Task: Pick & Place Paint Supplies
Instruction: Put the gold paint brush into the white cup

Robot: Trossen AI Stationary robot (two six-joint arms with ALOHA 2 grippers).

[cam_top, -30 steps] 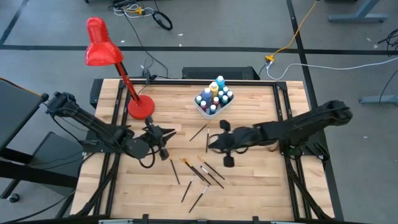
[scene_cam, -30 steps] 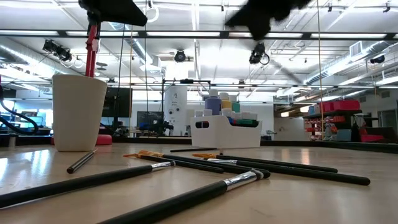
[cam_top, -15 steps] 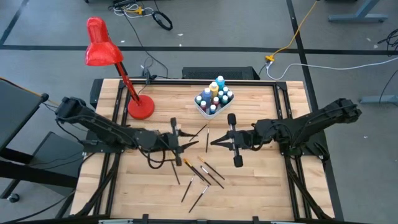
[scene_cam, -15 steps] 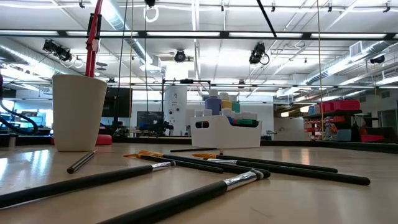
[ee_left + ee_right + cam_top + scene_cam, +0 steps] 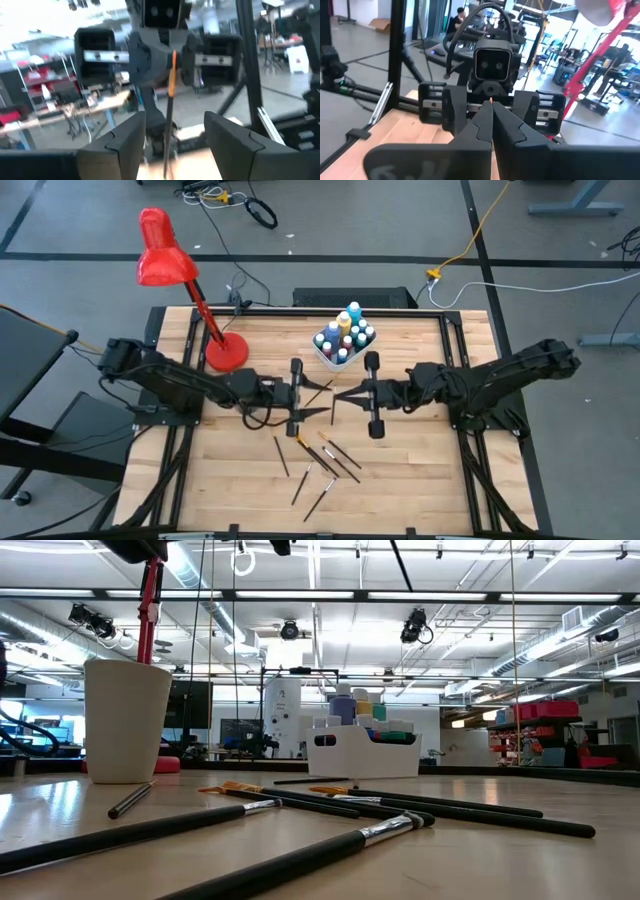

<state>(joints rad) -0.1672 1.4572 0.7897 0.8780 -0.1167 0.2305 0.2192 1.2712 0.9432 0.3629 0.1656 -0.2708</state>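
While the high view hides it, wrist views show right gripper pinching a thin paintbrush; left gripper spread beside white tray.

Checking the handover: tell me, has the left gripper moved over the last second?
Yes. The left gripper has travelled right, away from the red lamp base, meeting the right gripper.

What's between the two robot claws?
A thin dark paintbrush, pinched by the right gripper, reaches between the left gripper's open fingers; the left wrist view shows it.
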